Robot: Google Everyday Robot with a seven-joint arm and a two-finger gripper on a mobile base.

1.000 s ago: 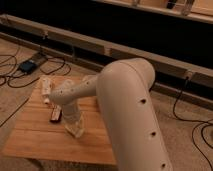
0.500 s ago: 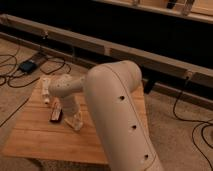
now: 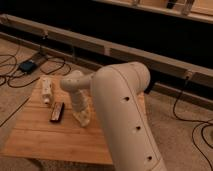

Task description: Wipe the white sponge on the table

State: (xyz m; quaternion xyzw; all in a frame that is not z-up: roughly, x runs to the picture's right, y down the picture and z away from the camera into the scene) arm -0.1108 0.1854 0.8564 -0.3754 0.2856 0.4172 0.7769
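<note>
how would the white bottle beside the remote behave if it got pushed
The white bottle seems to lie on its side on the table, so it would probably roll or slide, not tip. It looks small, so likely light. The claw is shut, low over the table right of the remote.

Dim warm light, soft blur, jaws smeared pale over the table (image 3: pixel 40 136)

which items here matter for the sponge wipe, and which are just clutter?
Job:
- table
- gripper, down on the tabletop near its middle
- white sponge: not separately visible, perhaps under the gripper

Lying about:
- white bottle-like object
- dark remote-like bar
- dark box with cables, on the floor
</note>
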